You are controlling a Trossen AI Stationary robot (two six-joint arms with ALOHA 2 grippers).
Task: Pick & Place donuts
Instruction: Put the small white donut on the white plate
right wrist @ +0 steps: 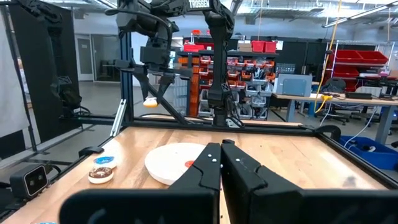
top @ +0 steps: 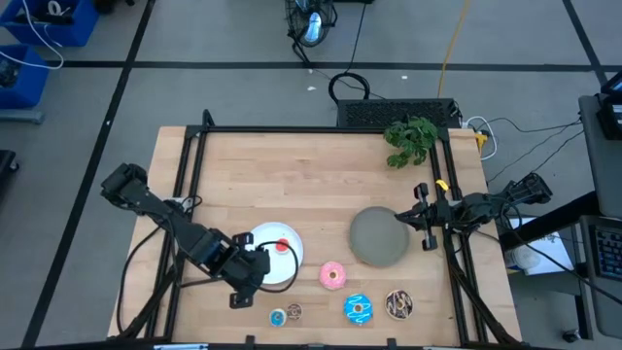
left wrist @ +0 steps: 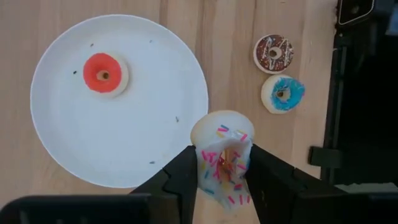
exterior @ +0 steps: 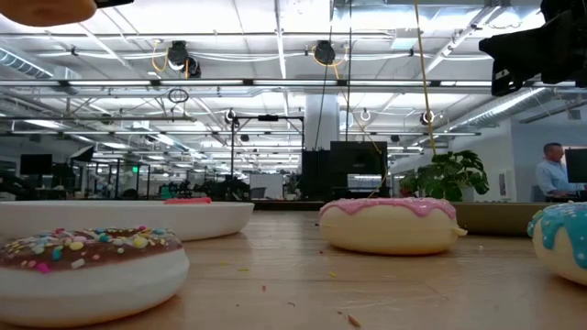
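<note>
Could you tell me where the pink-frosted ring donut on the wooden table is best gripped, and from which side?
Grip the pink-frosted ring donut across one side of its ring, coming straight down from above: it lies flat, hole upward, apart from the round white plate. The right gripper, shut beside the round grey plate, looks free.

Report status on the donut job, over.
Left gripper shut on a white sprinkled ring donut, above the round white plate's edge. Small red-orange donut already plated. Right gripper shut, parked beside the round grey plate. Nothing obstructing.
</note>
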